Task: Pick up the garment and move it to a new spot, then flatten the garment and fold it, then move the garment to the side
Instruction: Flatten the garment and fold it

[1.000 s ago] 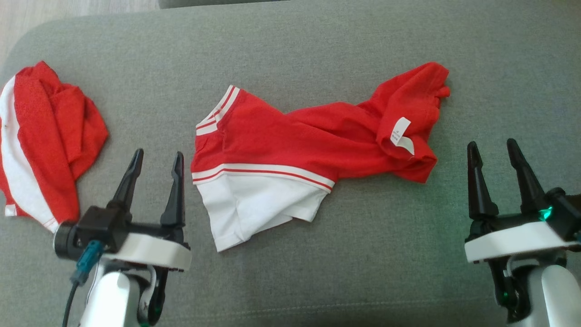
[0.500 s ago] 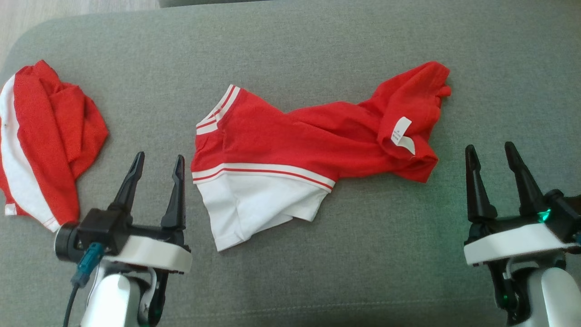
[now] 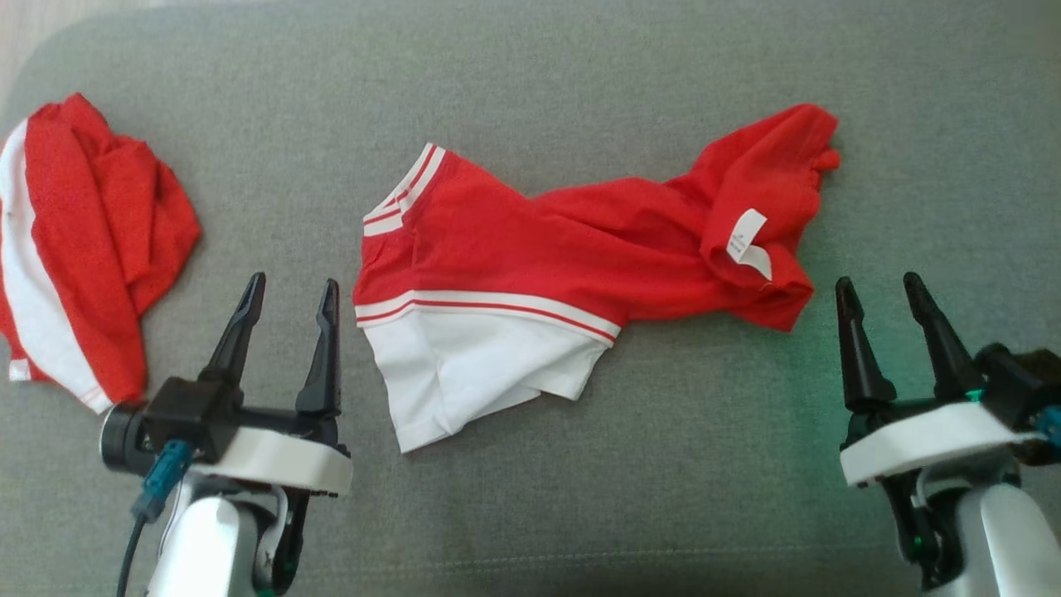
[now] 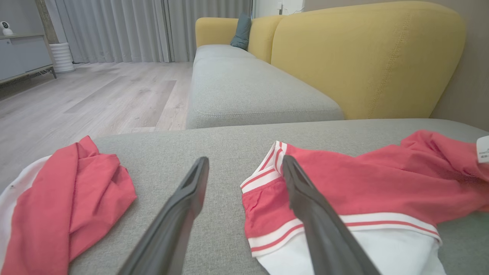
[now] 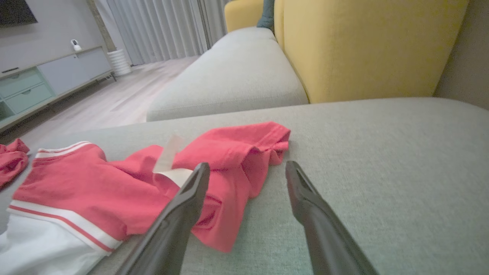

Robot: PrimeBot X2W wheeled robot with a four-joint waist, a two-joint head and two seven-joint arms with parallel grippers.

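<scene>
The left gripper [image 3: 293, 282] holds its two dark fingers spread and empty over the grey fabric sofa cushion [image 3: 580, 514], and the right gripper [image 3: 878, 279] is likewise released, gripping nothing. The twisted red-and-white jersey garment [image 3: 572, 249] lies between the two pairs of fingers, with its white hem just right of the left fingertips and its bunched red, labelled end just left of the right fingertips. A second crumpled red-and-white cloth [image 3: 91, 240] sits left of the left fingers. The pick-up step is not yet done. Next, the right gripper probably needs to reach inward, descend and close on the labelled garment end.
</scene>
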